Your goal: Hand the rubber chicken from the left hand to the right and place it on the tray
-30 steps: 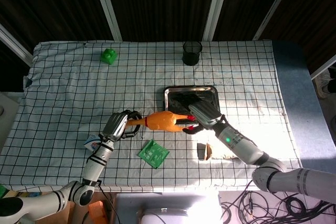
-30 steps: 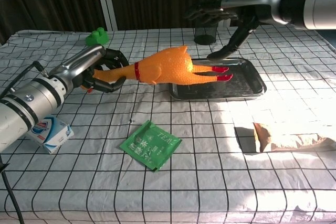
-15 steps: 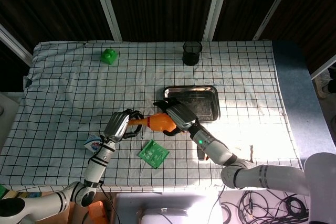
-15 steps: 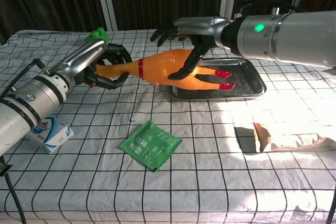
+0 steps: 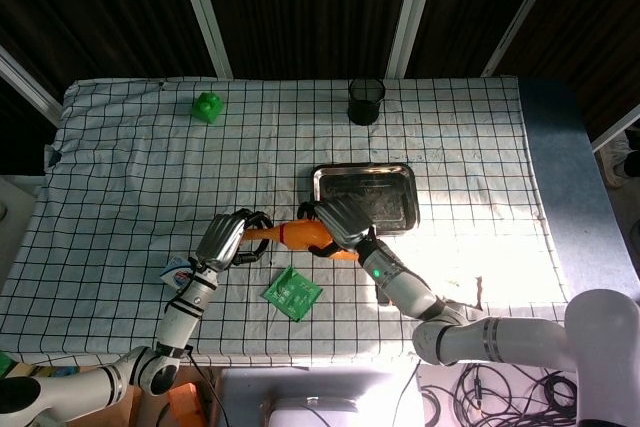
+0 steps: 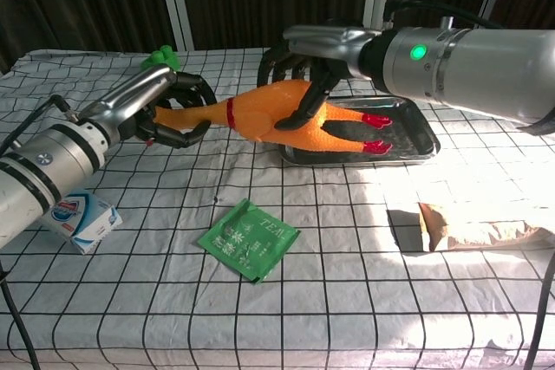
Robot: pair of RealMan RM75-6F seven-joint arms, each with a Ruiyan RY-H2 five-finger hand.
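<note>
My left hand (image 6: 165,108) grasps the rubber chicken (image 6: 277,114) by its neck end, fingers curled around the narrow orange part left of the red collar band. My right hand (image 6: 303,62) comes over the top of the bird's body, thumb down its near side and fingers behind its far side, so both hands have hold of it at once. The chicken hangs level above the bench (image 6: 347,257), stretched between my two hands, its red feet appearing just right of the tray's middle in the chest view.

From the head view the left hand (image 5: 228,237) and right hand (image 5: 340,222) sit close together with the orange chicken (image 5: 300,235) bridging them, just beside the tray's (image 5: 400,172) near-left corner.

A green tea packet (image 6: 247,238) lies flat on the checked cloth below the chicken. A blue-and-white box (image 6: 82,217) rests under my left forearm, a brown pouch (image 6: 473,230) lies to the right, and a green block (image 5: 207,105) and a black mesh cup (image 5: 365,100) stand at the far edge.
</note>
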